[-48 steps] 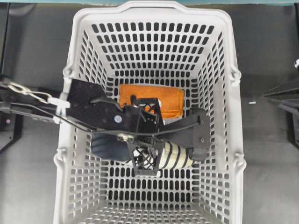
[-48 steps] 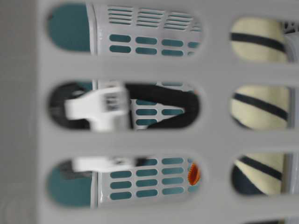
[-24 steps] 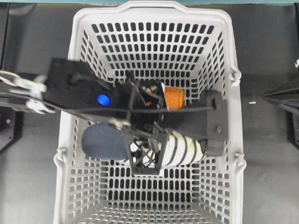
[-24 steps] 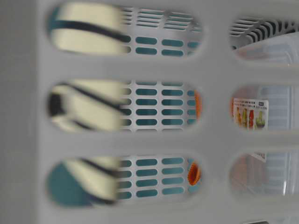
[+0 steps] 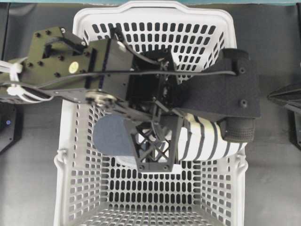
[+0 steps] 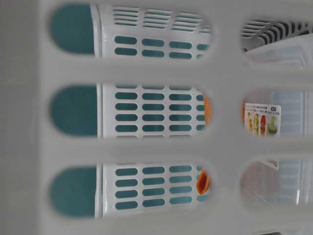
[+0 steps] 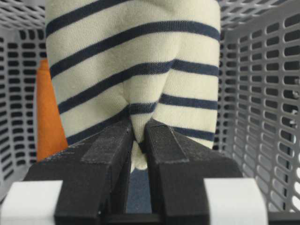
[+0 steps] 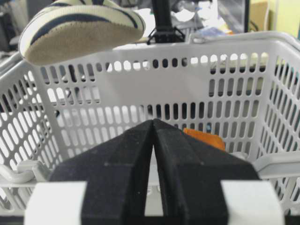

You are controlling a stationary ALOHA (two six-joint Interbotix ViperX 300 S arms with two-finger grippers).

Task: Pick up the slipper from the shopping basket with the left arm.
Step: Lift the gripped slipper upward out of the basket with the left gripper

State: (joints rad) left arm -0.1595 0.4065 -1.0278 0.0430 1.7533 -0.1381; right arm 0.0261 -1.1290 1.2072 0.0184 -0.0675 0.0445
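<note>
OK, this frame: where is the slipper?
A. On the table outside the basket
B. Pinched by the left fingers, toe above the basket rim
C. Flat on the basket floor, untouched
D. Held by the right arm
B: the left wrist view shows the fingers pinching the striped fabric of the slipper, and the right wrist view shows its toe above the basket rim.

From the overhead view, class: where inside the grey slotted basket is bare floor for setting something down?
The slotted floor of the light-grey plastic basket lies bare along its near wall. The middle is crowded: the left gripper holds the striped cream slipper above it, hiding the far floor.
</note>
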